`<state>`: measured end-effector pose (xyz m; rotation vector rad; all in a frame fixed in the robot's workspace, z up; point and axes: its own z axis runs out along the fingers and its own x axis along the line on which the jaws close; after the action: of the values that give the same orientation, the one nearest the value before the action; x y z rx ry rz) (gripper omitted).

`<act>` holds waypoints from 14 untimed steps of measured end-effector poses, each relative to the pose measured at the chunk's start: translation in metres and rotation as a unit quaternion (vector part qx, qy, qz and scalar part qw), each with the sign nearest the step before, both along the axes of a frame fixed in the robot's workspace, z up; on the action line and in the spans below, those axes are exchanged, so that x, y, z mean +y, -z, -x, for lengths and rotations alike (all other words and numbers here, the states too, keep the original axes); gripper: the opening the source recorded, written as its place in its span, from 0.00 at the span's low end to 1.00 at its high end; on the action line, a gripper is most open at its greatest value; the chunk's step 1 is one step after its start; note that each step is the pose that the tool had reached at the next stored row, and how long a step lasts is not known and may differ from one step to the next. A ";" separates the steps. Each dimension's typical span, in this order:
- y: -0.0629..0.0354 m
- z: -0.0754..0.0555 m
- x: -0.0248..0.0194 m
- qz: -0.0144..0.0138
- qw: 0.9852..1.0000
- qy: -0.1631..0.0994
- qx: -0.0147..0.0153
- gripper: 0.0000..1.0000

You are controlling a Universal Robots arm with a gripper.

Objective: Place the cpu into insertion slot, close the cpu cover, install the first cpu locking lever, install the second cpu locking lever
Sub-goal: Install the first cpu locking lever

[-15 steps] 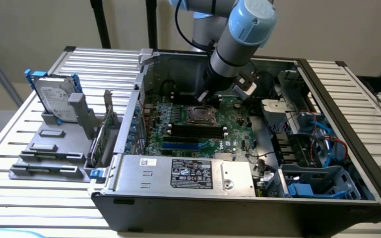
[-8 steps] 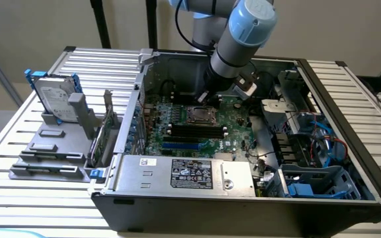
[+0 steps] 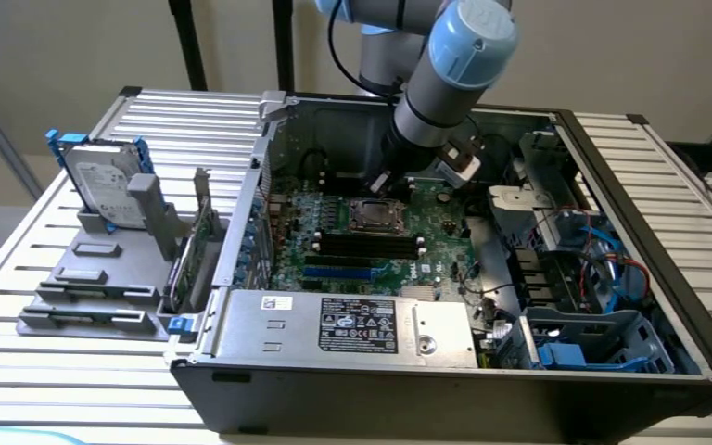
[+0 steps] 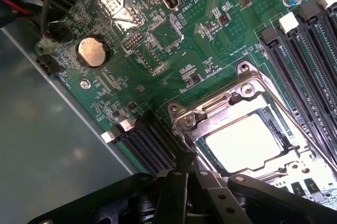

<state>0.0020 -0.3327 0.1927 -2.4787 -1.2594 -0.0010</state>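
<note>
The cpu [image 4: 245, 142] lies flat in the insertion slot [image 4: 274, 129] of the green motherboard, its pale face showing through the window of the cpu cover [image 4: 226, 109]. That silvery cover lies down over the chip. My gripper [image 4: 185, 165] is shut with nothing between its black fingers, and its tip is right at the socket's edge beside the cover's corner. In the exterior view the gripper [image 3: 385, 188] hangs just behind the socket [image 3: 373, 215], inside the open computer case.
Long black memory slots [image 3: 369, 246] run in front of the socket. The grey power supply box [image 3: 349, 326] stands at the case's front. Blue cables and a drive cage [image 3: 591, 338] are at the exterior view's right, and a hard drive [image 3: 103, 185] at its left.
</note>
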 end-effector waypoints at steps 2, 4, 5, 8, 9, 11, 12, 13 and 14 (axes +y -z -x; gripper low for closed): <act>0.0002 -0.001 -0.0002 -0.001 1.000 0.000 0.000 0.11; 0.0003 -0.002 -0.0006 -0.002 1.000 0.000 0.000 0.11; 0.0004 -0.002 -0.0011 -0.003 1.000 -0.001 0.000 0.11; 0.0005 -0.004 -0.0024 -0.006 1.000 -0.002 0.000 0.11; 0.0005 -0.004 -0.0028 -0.007 1.000 -0.003 0.000 0.11; 0.0005 -0.005 -0.0036 -0.009 1.000 -0.004 0.000 0.11; 0.0005 -0.005 -0.0040 -0.010 1.000 -0.005 0.000 0.11; 0.0005 -0.006 -0.0044 -0.011 1.000 -0.006 0.000 0.11; 0.0005 -0.006 -0.0047 -0.013 1.000 -0.007 0.000 0.11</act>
<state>0.0078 -0.3374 0.1921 -2.4480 -1.2674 -0.0142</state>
